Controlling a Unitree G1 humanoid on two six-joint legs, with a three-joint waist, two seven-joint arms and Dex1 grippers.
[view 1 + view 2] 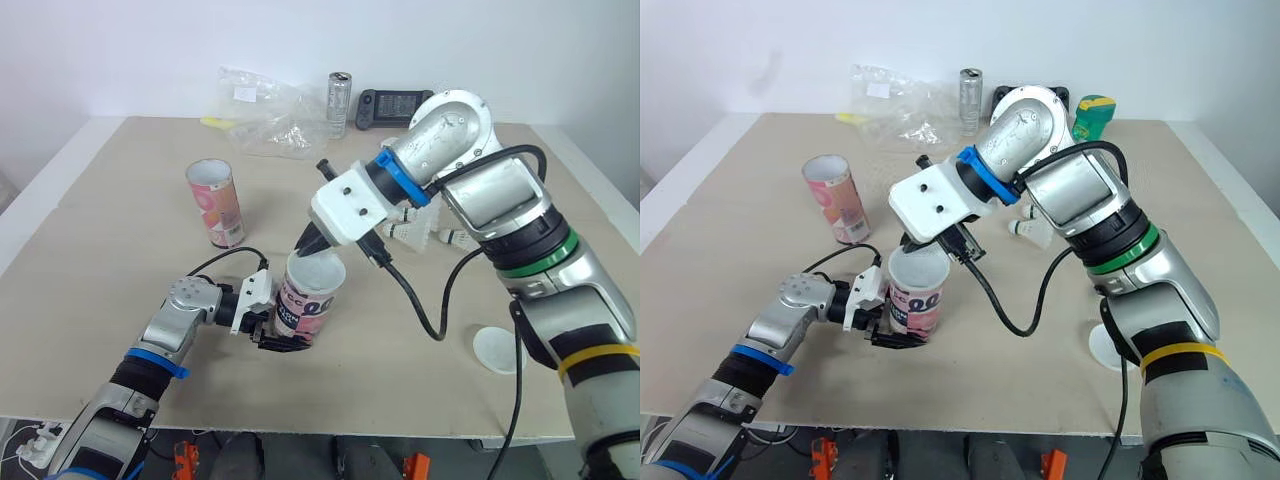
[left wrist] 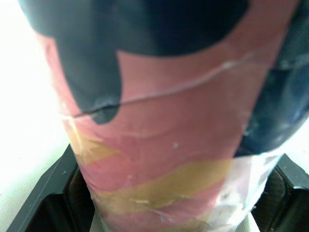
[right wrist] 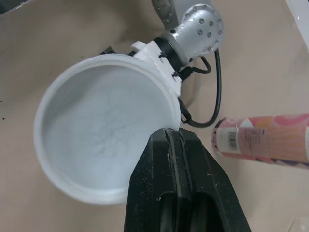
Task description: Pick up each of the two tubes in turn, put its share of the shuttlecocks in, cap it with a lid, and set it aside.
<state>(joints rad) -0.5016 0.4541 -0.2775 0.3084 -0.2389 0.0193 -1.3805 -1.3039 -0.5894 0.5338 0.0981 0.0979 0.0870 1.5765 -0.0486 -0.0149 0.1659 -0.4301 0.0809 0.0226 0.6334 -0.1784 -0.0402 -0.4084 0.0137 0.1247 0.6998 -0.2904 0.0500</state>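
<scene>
Presently, the table (image 1: 90,250) carries everything noted below.

- **Plastic bag (image 1: 270,115):** crumpled, well beyond the held tube (image 1: 305,305) toward the far edge. 1 can (image 1: 339,105) stands upright just beside it.
- **Held tube:** upright near the front edge, pink with dark lettering. The left gripper (image 1: 285,340) clamps it low on its body between 2 fingers.
- **Second tube (image 1: 215,203):** upright, beyond the held tube and to its left, well apart.
- **Right gripper (image 1: 310,243):** directly above the held tube, pointing down, its fingers pressed together on the rim of the lid (image 3: 104,130).
- **Lid:** white, lying across the held tube's mouth.
- **Spare lid (image 1: 497,350):** flat on the table, to the right of the held tube.
- **Shuttlecocks (image 1: 435,238):** at least 2, white, beyond the held tube to its right, partly hidden.
</scene>
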